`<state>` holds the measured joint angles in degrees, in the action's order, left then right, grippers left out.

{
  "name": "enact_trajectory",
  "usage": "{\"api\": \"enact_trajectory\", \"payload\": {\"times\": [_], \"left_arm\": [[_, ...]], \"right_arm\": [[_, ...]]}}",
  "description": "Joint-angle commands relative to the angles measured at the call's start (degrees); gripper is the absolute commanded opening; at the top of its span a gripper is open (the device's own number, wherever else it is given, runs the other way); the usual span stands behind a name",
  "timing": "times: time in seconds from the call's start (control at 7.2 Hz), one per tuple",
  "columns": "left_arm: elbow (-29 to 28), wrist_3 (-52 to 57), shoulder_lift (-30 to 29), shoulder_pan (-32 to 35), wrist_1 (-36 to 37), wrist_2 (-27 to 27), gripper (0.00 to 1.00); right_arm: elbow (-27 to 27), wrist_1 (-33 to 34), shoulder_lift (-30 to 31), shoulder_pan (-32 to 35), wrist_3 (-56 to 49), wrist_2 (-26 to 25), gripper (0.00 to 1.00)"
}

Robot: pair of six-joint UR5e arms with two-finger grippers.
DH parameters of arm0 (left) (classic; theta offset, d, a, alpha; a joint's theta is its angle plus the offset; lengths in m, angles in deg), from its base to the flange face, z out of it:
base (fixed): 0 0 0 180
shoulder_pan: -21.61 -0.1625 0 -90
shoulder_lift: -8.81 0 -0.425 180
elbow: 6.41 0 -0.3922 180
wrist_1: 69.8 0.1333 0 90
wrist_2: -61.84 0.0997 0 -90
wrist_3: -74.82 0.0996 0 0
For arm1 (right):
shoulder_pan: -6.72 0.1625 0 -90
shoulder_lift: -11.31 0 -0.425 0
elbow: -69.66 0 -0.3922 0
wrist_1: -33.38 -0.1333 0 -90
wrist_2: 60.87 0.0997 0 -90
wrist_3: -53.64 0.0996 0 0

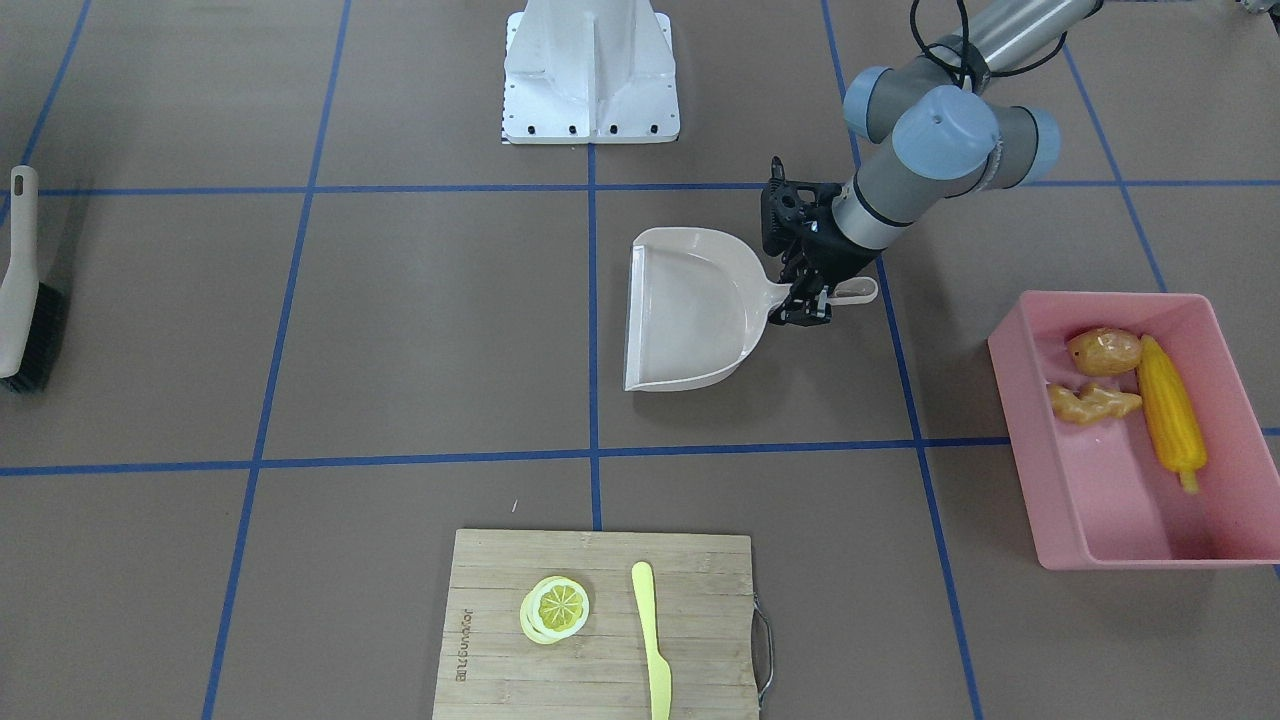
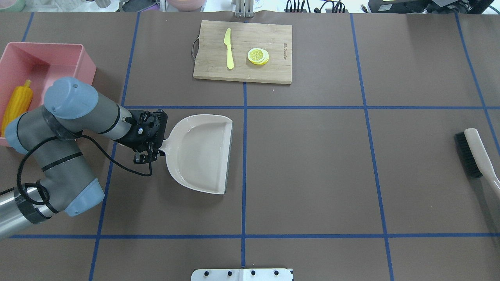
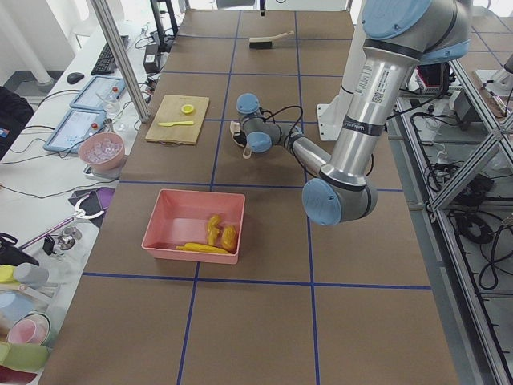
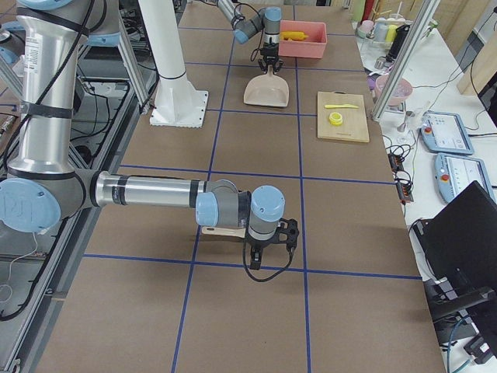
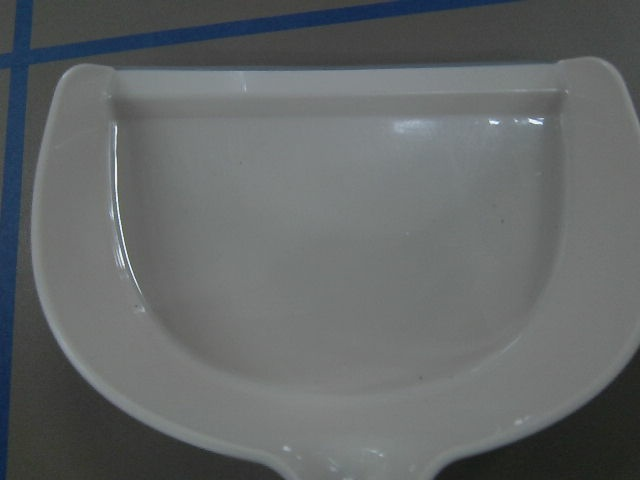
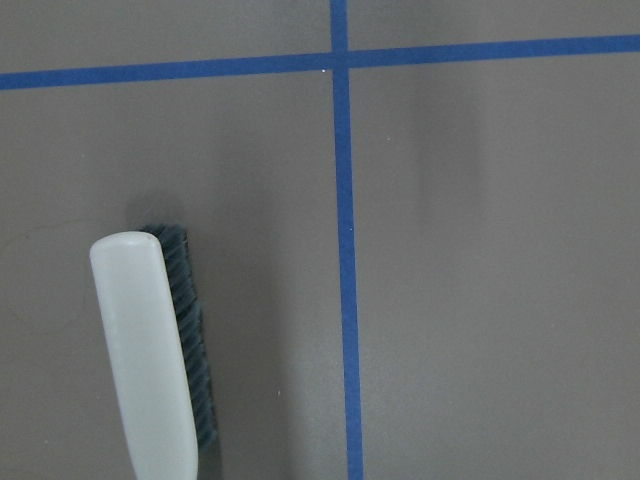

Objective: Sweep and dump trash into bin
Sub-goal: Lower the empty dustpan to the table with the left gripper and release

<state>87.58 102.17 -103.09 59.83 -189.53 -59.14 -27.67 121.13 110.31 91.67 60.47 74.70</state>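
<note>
Trash sits in the pink bin [image 1: 1125,515]: corn cob [image 1: 1170,415], potato [image 1: 1103,351] and ginger root [image 1: 1092,403] lie close together.
My left gripper [image 1: 803,305] straddles the handle of the dustpan [image 1: 690,310], which lies flat; its jaws pinch the handle. My right gripper [image 4: 283,231] hangs above the brush [image 6: 150,350], grip unreadable.

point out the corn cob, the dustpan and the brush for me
corn cob [image 1: 1170,410], exterior front-facing view, middle of the cob's yellow body
dustpan [image 1: 690,310], exterior front-facing view, bare floor of the pan
brush [image 2: 483,156], overhead exterior view, pale handle beside the dark bristles
</note>
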Motion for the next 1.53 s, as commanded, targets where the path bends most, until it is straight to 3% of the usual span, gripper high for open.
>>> {"api": "enact_trajectory", "payload": {"times": [0.0,0.14,0.42,0.69,0.83,1.11,1.39], "left_arm": [[-1.3,-6.3,-0.9,-0.2,-0.2,-0.1,0.76],[-1.3,-6.5,-0.9,-0.1,-0.2,-0.2,0.98],[1.4,-6.3,0.0,2.5,0.0,-0.3,0.99],[5.0,-6.4,3.2,8.6,0.2,-0.1,0.99],[6.0,-6.4,3.4,13.1,2.9,-0.2,0.99],[8.4,-6.5,6.4,25.5,16.5,0.0,0.99],[7.8,-8.4,11.4,37.5,17.9,-0.9,0.99]], "right_arm": [[-0.3,0.0,-0.3,0.1,0.0,-0.7,1.0],[-0.3,0.0,-0.2,0.1,0.0,-1.6,1.0],[-0.4,0.0,-0.5,0.1,0.2,-5.7,1.0],[-0.6,0.0,-0.8,0.1,0.6,-6.2,1.0],[-0.2,-2.2,-1.4,0.1,0.6,-6.4,1.0],[0.5,-6.4,-1.4,0.1,1.3,-6.5,1.0],[0.5,-6.4,-1.5,0.1,8.1,-6.5,1.0]]}}
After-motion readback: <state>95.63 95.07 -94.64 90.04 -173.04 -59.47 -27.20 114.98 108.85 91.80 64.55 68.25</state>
